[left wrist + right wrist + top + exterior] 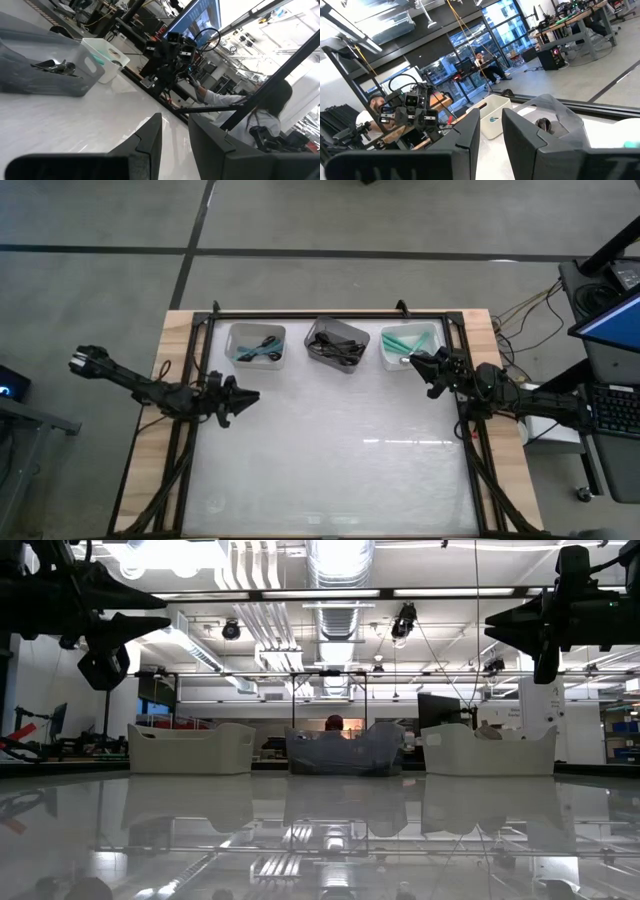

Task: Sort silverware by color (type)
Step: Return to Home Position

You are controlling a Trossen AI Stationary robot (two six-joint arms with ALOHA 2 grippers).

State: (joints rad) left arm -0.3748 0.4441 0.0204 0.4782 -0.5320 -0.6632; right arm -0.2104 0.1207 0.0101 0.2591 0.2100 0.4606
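Silverware (335, 348) sits beyond both grippers, each slightly parted and empty: left gripper (250, 396) above the tabletop (330, 470), right gripper (418, 361) over the near edge of the right bin (410, 328), which holds green spoons; the middle bin (345, 323) holds black, the left bin (257, 365) teal and black

wide bare table, one row of bins along the far edge
the white table top (330, 460) is open from its near edge up to the left bin (257, 327), middle bin (338, 322) and right bin (408, 328), which have narrow gaps between them. the left gripper (250, 396) hangs high at the left side, and the right gripper (418, 362) hangs high by the right bin's near edge.
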